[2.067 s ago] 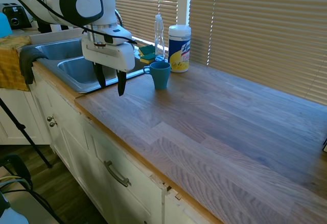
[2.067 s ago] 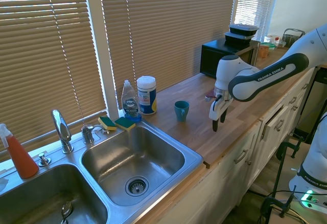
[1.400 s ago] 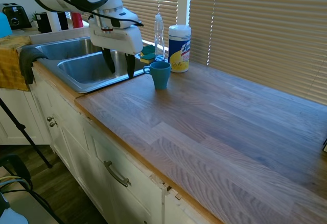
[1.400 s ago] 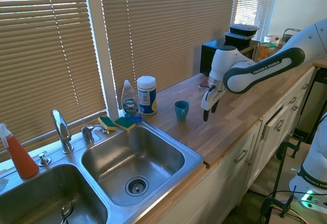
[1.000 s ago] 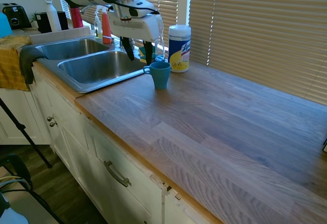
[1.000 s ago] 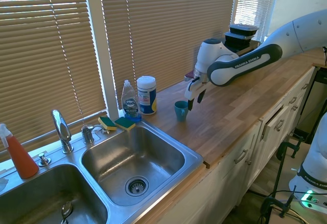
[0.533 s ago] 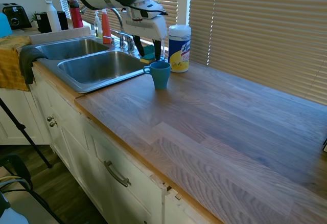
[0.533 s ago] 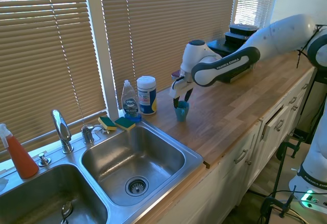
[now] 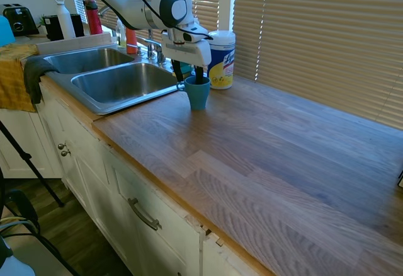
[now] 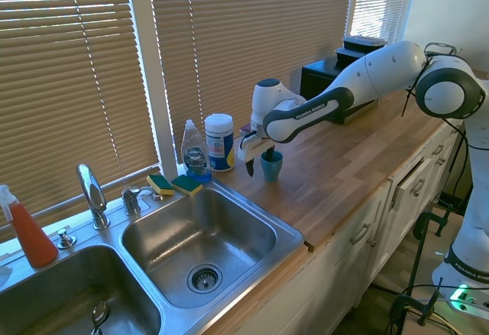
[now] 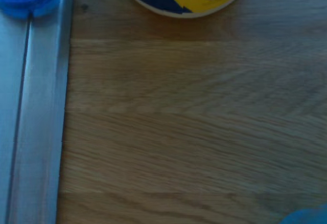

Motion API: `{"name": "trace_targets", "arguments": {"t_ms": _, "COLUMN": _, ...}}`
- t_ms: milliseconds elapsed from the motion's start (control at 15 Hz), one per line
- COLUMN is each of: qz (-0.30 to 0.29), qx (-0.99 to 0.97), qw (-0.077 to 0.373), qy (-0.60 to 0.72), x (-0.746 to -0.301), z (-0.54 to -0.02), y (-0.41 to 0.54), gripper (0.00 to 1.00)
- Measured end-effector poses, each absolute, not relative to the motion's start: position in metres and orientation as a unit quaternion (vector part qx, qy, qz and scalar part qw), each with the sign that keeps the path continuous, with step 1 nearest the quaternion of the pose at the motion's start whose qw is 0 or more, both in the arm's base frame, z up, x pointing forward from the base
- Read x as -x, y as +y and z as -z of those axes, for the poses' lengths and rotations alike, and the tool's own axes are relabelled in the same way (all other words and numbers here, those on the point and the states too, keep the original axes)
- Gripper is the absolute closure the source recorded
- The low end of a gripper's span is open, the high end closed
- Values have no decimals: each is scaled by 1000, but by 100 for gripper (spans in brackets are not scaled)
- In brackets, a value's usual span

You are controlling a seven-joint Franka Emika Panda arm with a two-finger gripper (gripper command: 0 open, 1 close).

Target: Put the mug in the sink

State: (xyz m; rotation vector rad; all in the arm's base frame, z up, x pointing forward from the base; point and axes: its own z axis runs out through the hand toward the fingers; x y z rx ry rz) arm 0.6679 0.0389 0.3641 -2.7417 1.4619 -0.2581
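Upright mug [image 9: 198, 92], handle toward sink [image 9: 94, 87]

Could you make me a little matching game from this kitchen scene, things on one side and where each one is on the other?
Things:
1. mug
2. wipes canister
3. green-and-yellow sponges
4. red spray bottle

Places:
A. on the sink ledge beside the dish soap bottle
B. under the gripper, one finger inside it
C. far end of the sink, past the faucet
D. on the counter by the blinds

Pairs: 1-B, 2-D, 3-A, 4-C
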Motion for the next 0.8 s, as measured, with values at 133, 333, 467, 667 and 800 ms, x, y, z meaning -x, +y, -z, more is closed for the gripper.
{"name": "trace_targets", "arguments": {"t_ms": 133, "qz": 78, "qx": 877, "qw": 14, "qy": 474, "x": -669, "z": -361, "y": 38, "gripper": 100}}
{"name": "trace_targets", "arguments": {"t_ms": 333, "qz": 72, "qx": 875, "qw": 16, "qy": 478, "x": -669, "z": -356, "y": 36, "gripper": 100}}
{"name": "trace_targets", "arguments": {"t_ms": 467, "qz": 70, "qx": 874, "qw": 15, "qy": 480, "x": -669, "z": -356, "y": 35, "gripper": 100}}
{"name": "trace_targets", "arguments": {"t_ms": 667, "qz": 69, "qx": 874, "qw": 14, "qy": 481, "x": -669, "z": -356, "y": 34, "gripper": 100}}
{"name": "trace_targets", "arguments": {"t_ms": 800, "qz": 69, "qx": 873, "qw": 13, "qy": 482, "x": -669, "z": -356, "y": 33, "gripper": 100}}
